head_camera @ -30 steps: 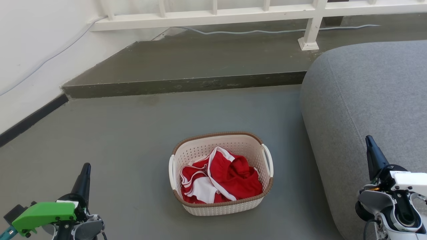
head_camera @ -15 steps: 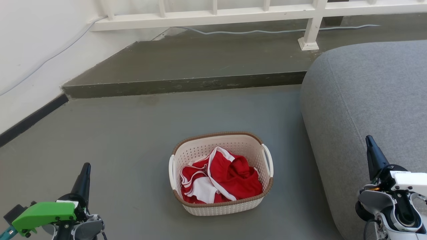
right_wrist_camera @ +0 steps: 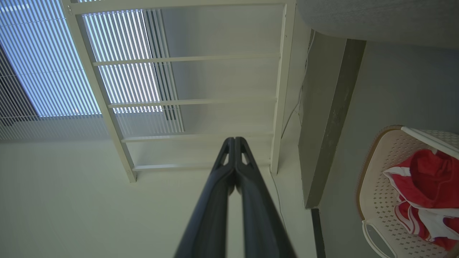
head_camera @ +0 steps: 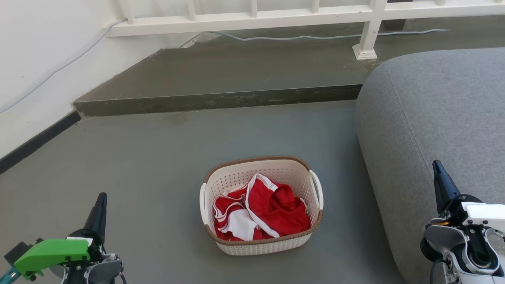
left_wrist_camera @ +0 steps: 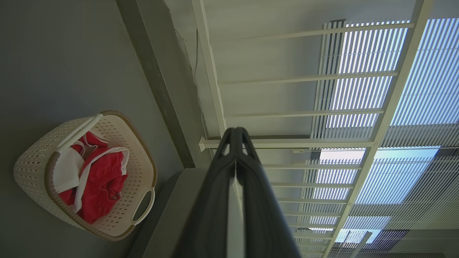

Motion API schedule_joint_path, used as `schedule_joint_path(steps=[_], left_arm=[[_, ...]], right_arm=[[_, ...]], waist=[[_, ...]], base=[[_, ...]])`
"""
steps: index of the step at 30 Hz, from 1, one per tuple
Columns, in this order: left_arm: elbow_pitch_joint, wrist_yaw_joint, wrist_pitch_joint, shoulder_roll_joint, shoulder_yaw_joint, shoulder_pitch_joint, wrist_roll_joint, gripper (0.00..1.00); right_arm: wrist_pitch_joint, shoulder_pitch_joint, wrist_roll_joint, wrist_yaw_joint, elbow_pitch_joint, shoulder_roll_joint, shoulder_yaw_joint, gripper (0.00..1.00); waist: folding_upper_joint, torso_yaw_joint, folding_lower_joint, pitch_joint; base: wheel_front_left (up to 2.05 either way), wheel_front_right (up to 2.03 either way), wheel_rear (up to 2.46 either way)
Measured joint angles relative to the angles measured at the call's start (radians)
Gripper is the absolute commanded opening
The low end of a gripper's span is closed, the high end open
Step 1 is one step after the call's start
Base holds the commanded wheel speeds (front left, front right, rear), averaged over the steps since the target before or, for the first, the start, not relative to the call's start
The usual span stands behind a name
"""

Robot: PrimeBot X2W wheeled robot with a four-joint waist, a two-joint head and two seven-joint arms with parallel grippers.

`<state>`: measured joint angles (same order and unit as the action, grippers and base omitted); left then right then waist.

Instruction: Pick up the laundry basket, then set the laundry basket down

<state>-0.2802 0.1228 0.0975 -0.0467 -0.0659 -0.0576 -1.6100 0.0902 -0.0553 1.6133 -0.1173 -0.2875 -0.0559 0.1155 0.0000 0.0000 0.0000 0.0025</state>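
Grippers sat nearest the head camera, one in each lower corner. My left gripper point(head_camera: 101, 197) pointed up the view from the lower left, above a green housing point(head_camera: 51, 252) on that arm. In its wrist view the two dark fingers point(left_wrist_camera: 218, 200) met at the tips, clenched on nothing. My right gripper point(head_camera: 436, 165) rose from the lower right, in front of the grey sofa point(head_camera: 434, 110). Its wrist view told the same story, with the fingers pressed tip to tip and nothing between them.

Between the two arms, and well apart from both, the laundry basket point(head_camera: 260, 247) stood upright on the grey floor point(head_camera: 158, 157). Neither gripper touched it. I could see its brown rim, its perforated cream wall and a white handle point(head_camera: 318, 189) on each short side. A red garment with white trim point(head_camera: 272, 209) lay crumpled inside, below the rim. The basket seemed to stand just clear of the sofa on its right, though the left wrist view made that gap hard to judge.

Beyond the basket the floor ran to a low dark step point(head_camera: 221, 100). On the raised level behind it a pale cable point(head_camera: 300, 38) trailed past the foot of a white railing point(head_camera: 244, 17). A white wall point(head_camera: 39, 47) with a dark skirting closed the left side.
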Motion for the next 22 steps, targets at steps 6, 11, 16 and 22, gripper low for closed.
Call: schedule_joint_path(steps=[6, 11, 16, 22], left_arm=[[0.000, 0.000, 0.000, 0.000, 0.000, 0.000, 0.000, 0.00], [0.000, 0.000, 0.000, 0.000, 0.000, 0.000, 0.000, 0.00], [0.000, 0.000, 0.000, 0.000, 0.000, 0.000, 0.000, 0.00], [0.001, 0.000, 0.000, 0.000, -0.001, 0.000, 0.000, 0.00]], right_arm=[[0.000, 0.000, 0.000, 0.000, 0.000, 0.000, 0.000, 0.00], [0.000, 0.000, 0.000, 0.000, 0.000, 0.000, 0.001, 0.00], [0.000, 0.000, 0.000, 0.000, 0.000, 0.000, 0.001, 0.00], [0.000, 0.000, 0.000, 0.000, 0.001, 0.000, 0.001, 0.00]], waist=[[0.0000, 0.000, 0.0000, 0.000], [0.0000, 0.000, 0.0000, 0.000], [0.0000, 0.000, 0.0000, 0.000], [0.0000, 0.000, 0.0000, 0.000]], base=[[0.00, 0.00, 0.00], [0.00, 0.00, 0.00], [0.00, 0.00, 0.00], [0.00, 0.00, 0.00]])
